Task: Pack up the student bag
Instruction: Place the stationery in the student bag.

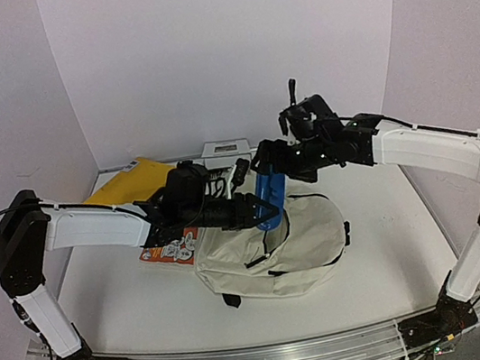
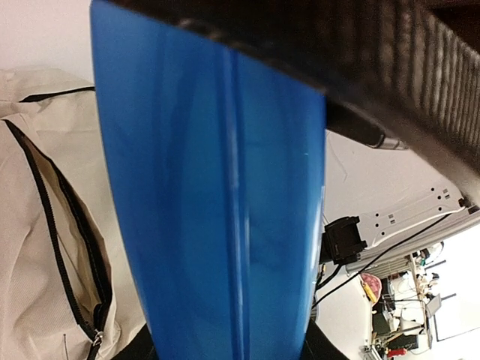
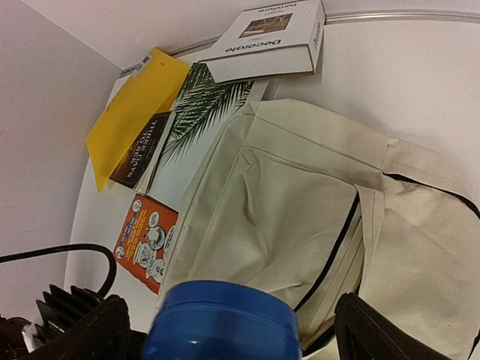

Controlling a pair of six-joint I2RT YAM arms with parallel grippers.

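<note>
The student bag (image 1: 298, 248), a cream fabric backpack with black zippers, lies on the table's middle. It also shows in the left wrist view (image 2: 34, 195) and the right wrist view (image 3: 300, 187). A blue case (image 1: 269, 195) stands upright over the bag's back part. My left gripper (image 1: 260, 213) is shut on its lower part; the case (image 2: 217, 210) fills that view between the fingers. My right gripper (image 1: 268, 172) straddles the case's top (image 3: 221, 322), with a gap showing beside its right finger (image 3: 375, 334).
A white box (image 1: 224, 152) stands at the back, also in the right wrist view (image 3: 270, 37). A yellow envelope (image 1: 127, 184), a dark book (image 3: 142, 150), a palm-leaf book (image 3: 202, 105) and an orange booklet (image 1: 170, 248) lie left of the bag.
</note>
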